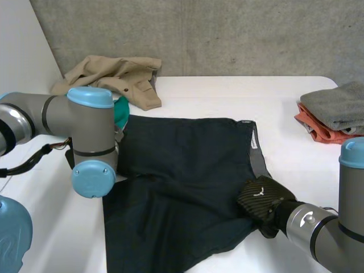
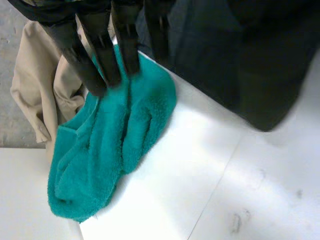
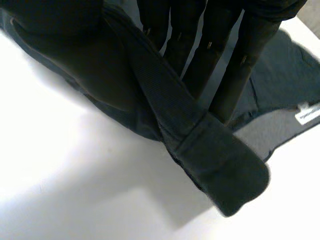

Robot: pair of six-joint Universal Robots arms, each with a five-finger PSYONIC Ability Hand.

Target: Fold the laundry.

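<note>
The dark shorts [image 1: 182, 170] lie spread flat across the middle of the bench [image 1: 227, 94], with the waistband [image 3: 170, 100] along the side nearest the right arm. The right robot hand [image 1: 263, 196] sits on that waistband edge near its nearer corner. Its straight fingers [image 3: 220, 65] look to be pinching the band against the thumb, and the corner is raised just off the bench. The left robot hand [image 2: 100, 45] is at the opposite edge with its fingers straight and spread. Their tips are moving above a teal towel [image 2: 115, 140] just beside the shorts rather than on the shorts themselves.

The main risk, as I judge it, is that nothing pins the far side. Pulling the waistband across could then slide the whole garment instead of folding it. The left fingers could also drag the towel into the fold, and the narrow pinch on the band might slip. A beige garment [image 1: 116, 77] lies behind the towel, and a folded grey and orange stack [image 1: 333, 111] sits well apart
</note>
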